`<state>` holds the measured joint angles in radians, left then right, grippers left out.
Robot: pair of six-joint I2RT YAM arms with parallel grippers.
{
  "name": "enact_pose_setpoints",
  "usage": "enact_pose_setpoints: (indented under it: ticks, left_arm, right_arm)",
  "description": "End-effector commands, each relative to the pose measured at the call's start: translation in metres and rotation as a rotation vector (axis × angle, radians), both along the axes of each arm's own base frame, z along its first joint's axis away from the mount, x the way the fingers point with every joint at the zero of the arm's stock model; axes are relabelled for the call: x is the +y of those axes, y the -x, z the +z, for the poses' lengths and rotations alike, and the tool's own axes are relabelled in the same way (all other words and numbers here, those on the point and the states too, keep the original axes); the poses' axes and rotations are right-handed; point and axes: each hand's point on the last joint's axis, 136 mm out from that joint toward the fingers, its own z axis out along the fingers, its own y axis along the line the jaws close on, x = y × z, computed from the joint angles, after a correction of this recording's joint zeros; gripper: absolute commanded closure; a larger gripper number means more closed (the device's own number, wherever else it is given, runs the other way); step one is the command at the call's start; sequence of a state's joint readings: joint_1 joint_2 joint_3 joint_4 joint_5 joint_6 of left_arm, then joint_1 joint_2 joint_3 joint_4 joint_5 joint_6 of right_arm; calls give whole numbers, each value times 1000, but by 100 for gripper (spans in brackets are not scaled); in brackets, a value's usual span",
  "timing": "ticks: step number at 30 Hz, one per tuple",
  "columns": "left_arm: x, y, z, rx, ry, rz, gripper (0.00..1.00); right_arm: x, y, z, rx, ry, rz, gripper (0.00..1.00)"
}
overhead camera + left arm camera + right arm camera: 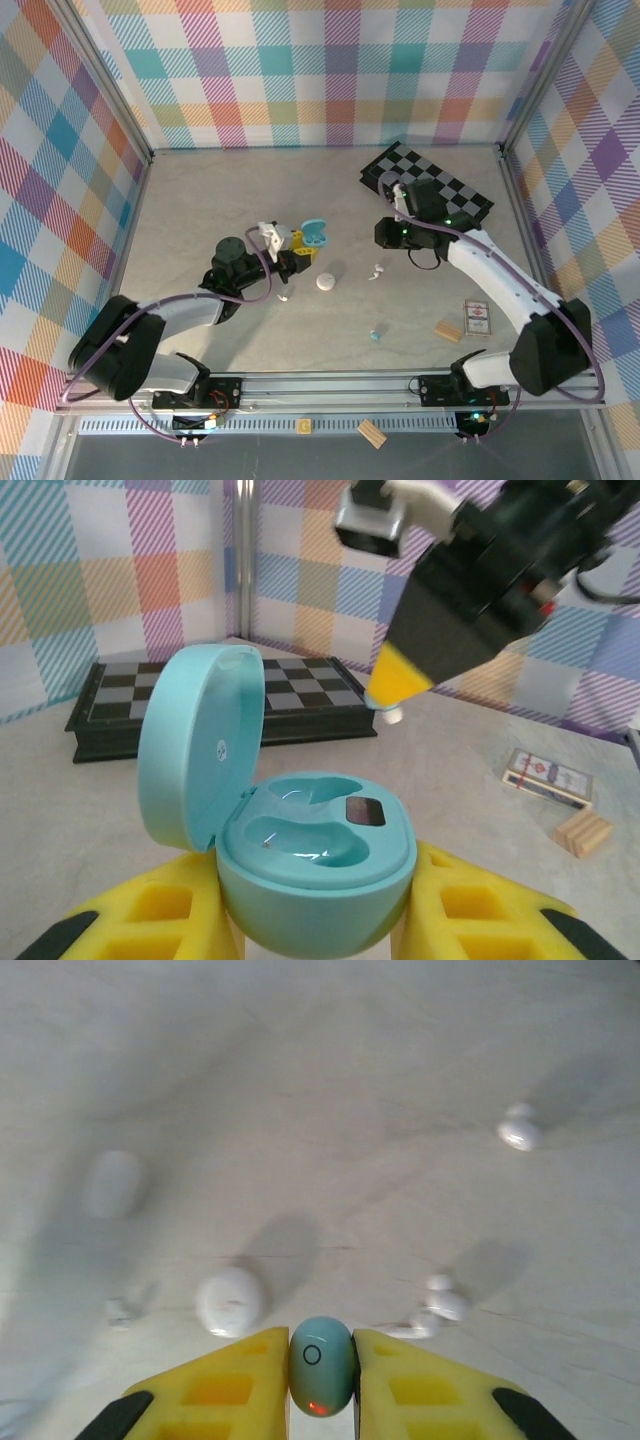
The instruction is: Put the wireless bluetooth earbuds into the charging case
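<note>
Closest to my left wrist lens are the foam-yellow pads of the left tool (315,920), clamped on the base of the light-blue oval plastic charging case (310,855). The case sits upright with its domed lid (195,740) swung open to the left, and both glossy moulded wells face up and look empty.

The right tool (320,1385) is pinched together on a light-blue pebble-shaped earbud (320,1352). The bud is smooth, with its long axis running up between the pads. It hangs clear of the pale matte surface (300,1080), above a white round case (230,1300) and loose white buds (445,1305).

From the left wrist, that tool hangs above the case, beyond it and to the right. I judge the right arm must bring the bud down and in towards the wells.
</note>
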<state>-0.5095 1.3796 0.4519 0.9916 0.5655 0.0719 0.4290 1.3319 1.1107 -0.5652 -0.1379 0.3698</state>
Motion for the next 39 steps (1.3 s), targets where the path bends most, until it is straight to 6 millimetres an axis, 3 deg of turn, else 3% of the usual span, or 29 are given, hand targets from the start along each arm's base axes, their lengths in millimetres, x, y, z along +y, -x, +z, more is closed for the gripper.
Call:
enact_pose_setpoints:
  ticks: [1, 7, 13, 22, 39]
  left_arm:
    - [-10, -10, 41, -169, 86, 12, 74]
    - [-35, -18, 43, -179, 121, -37, 75]
    - [-58, -18, 39, -182, 110, -52, 75]
    - [-82, -23, 37, -217, 108, -34, 77]
    - [-92, -27, 32, -226, 77, 2, 77]
  right_arm:
    - [26, 14, 36, 13, -248, 75, 79]
    - [46, 21, 79, -31, -428, 168, 78]
    - [60, 15, 97, -47, -503, 227, 78]
    - [69, 4, 86, -9, -519, 241, 78]
    - [68, -7, 59, 21, -465, 204, 79]
